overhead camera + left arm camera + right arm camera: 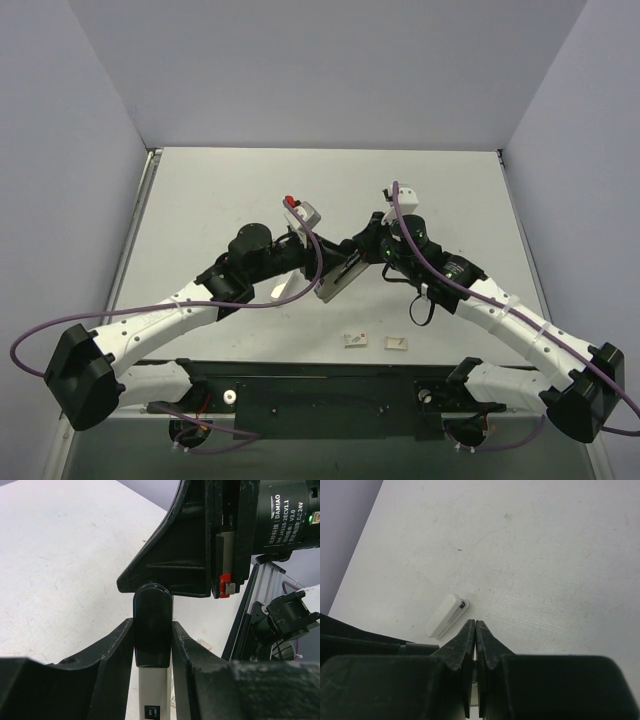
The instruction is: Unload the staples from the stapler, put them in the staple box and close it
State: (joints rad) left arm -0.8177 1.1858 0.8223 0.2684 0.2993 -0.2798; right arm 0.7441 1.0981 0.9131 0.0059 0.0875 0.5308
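Black-tipped stapler [152, 630] sits clamped in the left jaws, probably steadied so the closed right jaws can work its tip.

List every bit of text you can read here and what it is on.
"DAMIAO": black motor.
"J4310-2EC V1.1": same motor.
"V3.0": same motor.
"DC:24V": same motor.
Chinese characters beside these: too blurred.
Small tag on the stapler: too blurred.
Red marks on the white packets: too small.
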